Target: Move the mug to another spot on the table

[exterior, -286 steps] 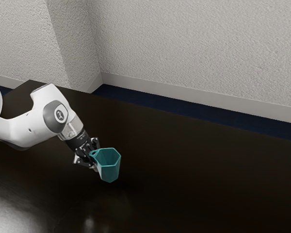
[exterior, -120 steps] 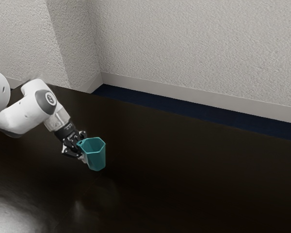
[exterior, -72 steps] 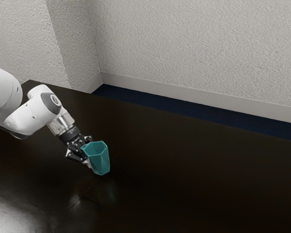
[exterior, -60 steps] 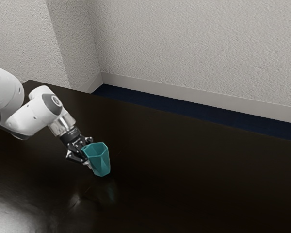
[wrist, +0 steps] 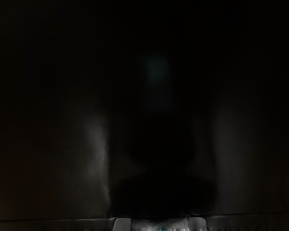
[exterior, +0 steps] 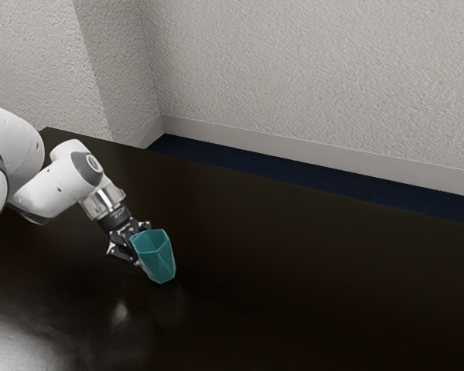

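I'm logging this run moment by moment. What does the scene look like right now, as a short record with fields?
held object: teal mug
pose: tilted, its base low over the table; contact unclear
holder: gripper, shut on the mug's arm-side edge
surface: dark, glossy
place: toward the exterior view's left
release: not yet done

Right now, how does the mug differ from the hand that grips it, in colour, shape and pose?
Colour: the mug is teal, the hand is black. Shape: the mug is one faceted cup, the hand is a narrow fork-like clamp. State: the mug is held, tilted; the hand is shut on it. Both lean low over the dark table.
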Tool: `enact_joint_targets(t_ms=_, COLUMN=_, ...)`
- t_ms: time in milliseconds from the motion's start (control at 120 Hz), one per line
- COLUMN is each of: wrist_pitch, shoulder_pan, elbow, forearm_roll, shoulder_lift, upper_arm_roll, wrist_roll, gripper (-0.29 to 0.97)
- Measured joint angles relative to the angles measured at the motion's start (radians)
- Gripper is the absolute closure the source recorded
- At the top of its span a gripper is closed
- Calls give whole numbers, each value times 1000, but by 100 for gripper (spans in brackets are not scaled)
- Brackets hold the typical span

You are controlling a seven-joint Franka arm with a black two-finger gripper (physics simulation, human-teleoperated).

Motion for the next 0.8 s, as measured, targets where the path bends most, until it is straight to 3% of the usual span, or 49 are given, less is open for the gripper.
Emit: enact_joint_targets(t_ms=800, wrist_pitch=19, shoulder_pan=0, elbow=17, forearm_roll=-10, shoulder_lift=-1, upper_arm_roll=-2, wrist_roll=65, gripper=28)
